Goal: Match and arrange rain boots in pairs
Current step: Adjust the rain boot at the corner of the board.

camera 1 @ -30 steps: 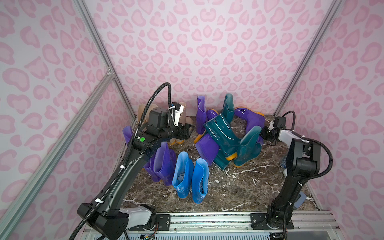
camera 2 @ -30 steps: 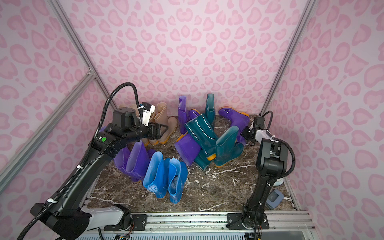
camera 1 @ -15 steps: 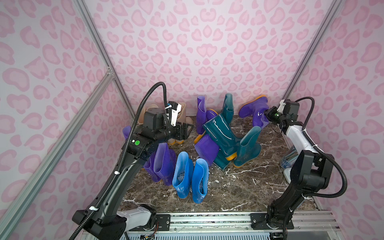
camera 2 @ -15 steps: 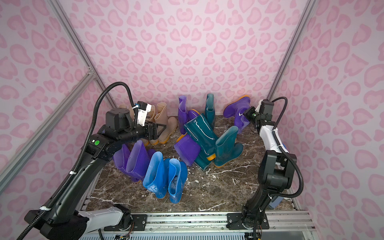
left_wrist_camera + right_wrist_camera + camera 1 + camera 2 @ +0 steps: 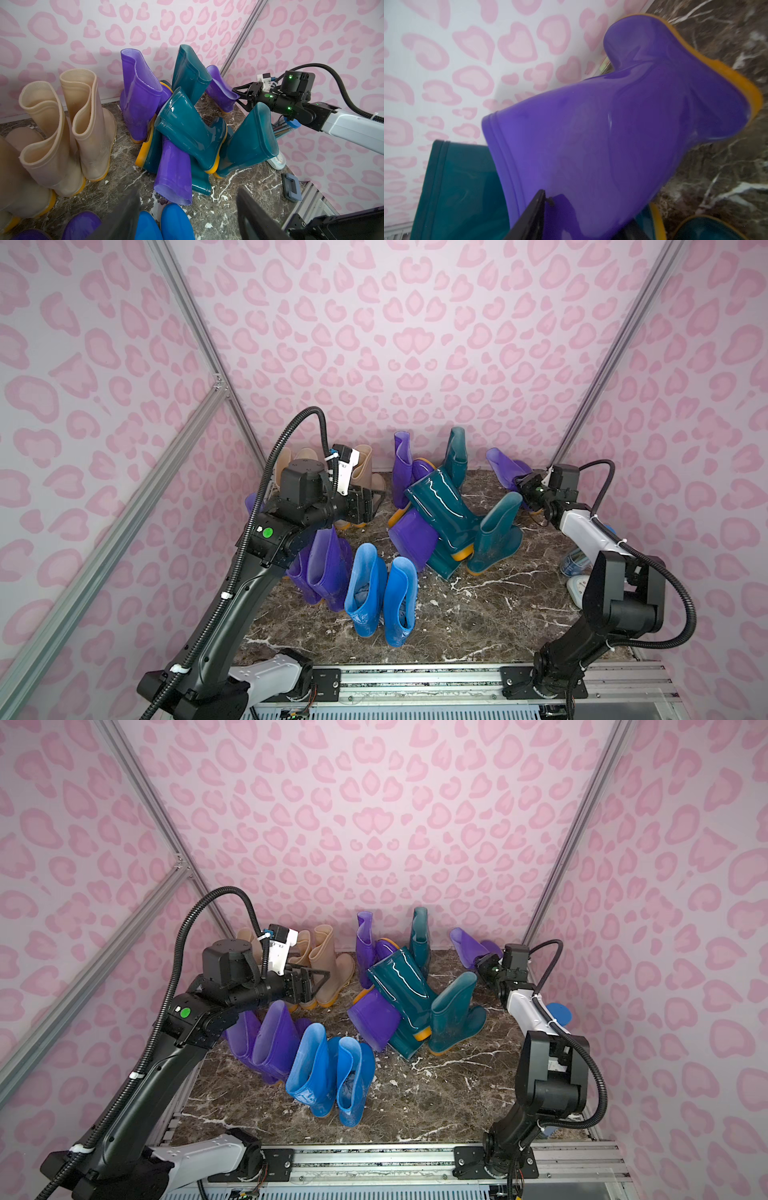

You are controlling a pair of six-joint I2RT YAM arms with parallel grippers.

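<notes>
Right gripper (image 5: 238,95) stands spread, seemingly touching the corner purple boot (image 5: 220,87); left gripper (image 5: 318,982) gapes empty.

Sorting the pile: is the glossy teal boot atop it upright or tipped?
Tipped: the teal boot lies slanted across a purple boot, opening facing sideways.

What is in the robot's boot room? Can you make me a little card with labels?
Floor: dark marble table
Blue boots: two, standing side by side at the front
Purple pair: two standing beside the blue ones
Beige boots: standing together, back left
Middle pile: teal and purple boots tumbled over each other
Left fingers: open, empty, near the beige boots
Right fingers: spread apart at the far purple boot in the back right corner
</notes>
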